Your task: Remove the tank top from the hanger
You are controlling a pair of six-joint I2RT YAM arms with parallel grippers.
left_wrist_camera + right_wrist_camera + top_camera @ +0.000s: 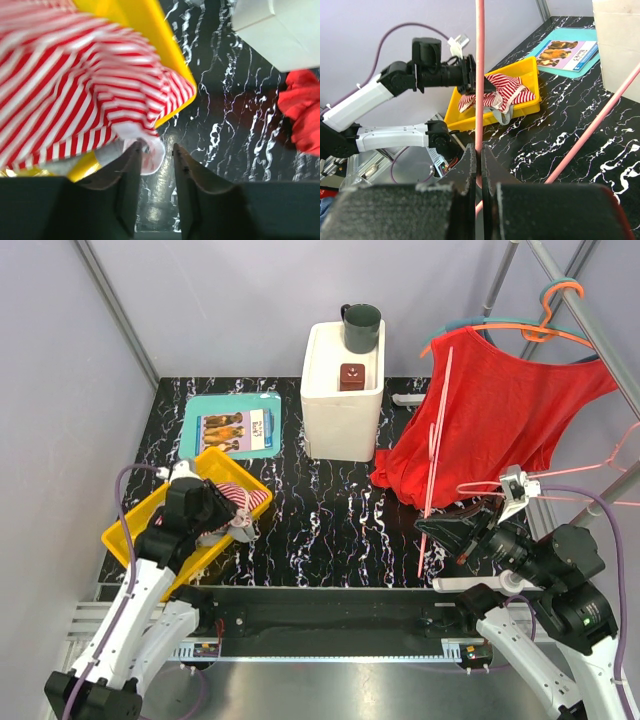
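Observation:
A red-and-white striped tank top [232, 502] lies bunched in the yellow bin [140, 530] at the left; it fills the upper left of the left wrist view [75, 75]. My left gripper [230, 507] hovers at the bin's right edge, open [156, 146], with the top's white hem by its left finger. My right gripper [436, 530] is shut [480, 152] on a bare pink hanger [437, 440], whose thin rod rises upright between the fingers [480, 75]. A red garment [490, 410] hangs on an orange hanger [545, 332] at the rack, back right.
A white box [340, 390] stands at the back middle with a dark mug [362, 327] and a small brown object [351, 375] on it. A purple book on a teal board [232, 425] lies back left. The metal rack pole [590, 320] crosses the upper right.

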